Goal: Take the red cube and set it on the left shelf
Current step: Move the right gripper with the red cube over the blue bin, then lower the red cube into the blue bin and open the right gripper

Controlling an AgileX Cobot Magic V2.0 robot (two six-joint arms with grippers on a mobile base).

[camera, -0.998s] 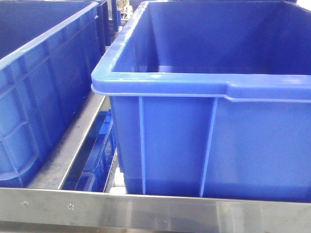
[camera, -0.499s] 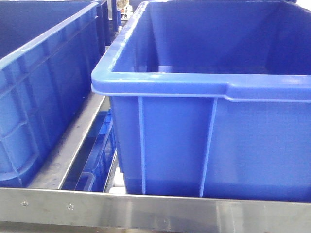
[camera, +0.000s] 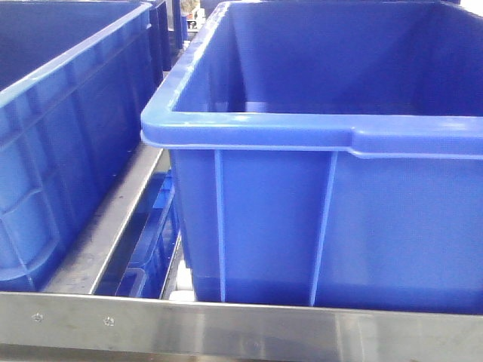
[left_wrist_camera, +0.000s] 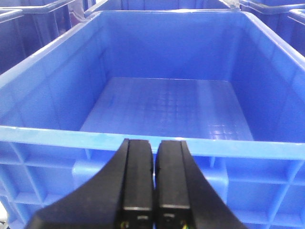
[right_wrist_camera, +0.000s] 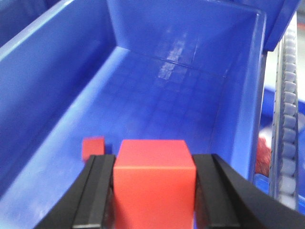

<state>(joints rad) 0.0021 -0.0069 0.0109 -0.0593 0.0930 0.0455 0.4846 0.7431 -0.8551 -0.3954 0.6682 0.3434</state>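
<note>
On the left, the left gripper is seen closed on nothing above the near rim of a blue crate. On the right, the red cube is held clamped in the right gripper, over a crate floor.

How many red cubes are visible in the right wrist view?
2. One red cube is held between the jaws of the right gripper; a second cube lies on the blue crate floor, left of it. A blurred red patch outside may hide more.
</note>
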